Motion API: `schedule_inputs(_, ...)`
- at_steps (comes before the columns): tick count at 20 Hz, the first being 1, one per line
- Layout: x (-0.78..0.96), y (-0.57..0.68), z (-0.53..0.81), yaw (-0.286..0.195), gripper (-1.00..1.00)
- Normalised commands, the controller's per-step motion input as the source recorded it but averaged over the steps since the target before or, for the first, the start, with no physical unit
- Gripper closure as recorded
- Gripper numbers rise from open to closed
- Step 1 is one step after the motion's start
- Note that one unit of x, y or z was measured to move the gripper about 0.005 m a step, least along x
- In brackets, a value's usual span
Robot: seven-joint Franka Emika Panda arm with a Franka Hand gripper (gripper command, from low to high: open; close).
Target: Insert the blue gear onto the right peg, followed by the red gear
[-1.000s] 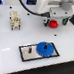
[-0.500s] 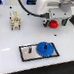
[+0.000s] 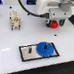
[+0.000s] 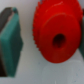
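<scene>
Spanning the scene: a white surface (image 3: pixel 5 54) carries everything, seen whole only in the exterior view.
Arm: the white Panda body fills the far middle of the exterior view, reaching down toward the far right part of the surface.
Baseplate: the grey plate with a black border (image 3: pixel 27 53) lies near the middle, slightly to the exterior view's right, well apart from the arm.
Blue gear: the blue gear (image 3: pixel 44 49) lies flat on the right part of that baseplate; the dark right peg shows at its centre.
Rack: a small pale object with dark parts (image 3: pixel 15 20) stands upright at the far left; too blurred to identify.
Hand: the hand (image 3: pixel 55 21) is down at the red gear, with the gear between its teal-padded fingers; I cannot tell whether it grips the gear yet.
Red gear: the red gear (image 3: pixel 55 23) sits at the far right, between the hand's fingers; in the wrist view (image 4: pixel 57 33) its toothed rim and centre hole fill the frame, with a teal-faced dark finger (image 4: pixel 10 42) beside it.
</scene>
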Motion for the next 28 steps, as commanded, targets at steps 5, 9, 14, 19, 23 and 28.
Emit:
schedule_inputs(5, 0.01, 0.00, 0.33, 0.000, 1.00)
schedule_inputs(9, 0.22, 0.00, 0.62, 0.000, 1.00)
schedule_inputs(14, 0.43, -0.02, 0.58, 0.000, 1.00)
schedule_inputs(19, 0.59, -0.17, 0.52, 0.000, 1.00)
schedule_inputs(23, 0.63, -0.23, 0.46, 0.000, 1.00)
schedule_inputs(28, 0.72, -0.30, 0.36, 0.000, 1.00)
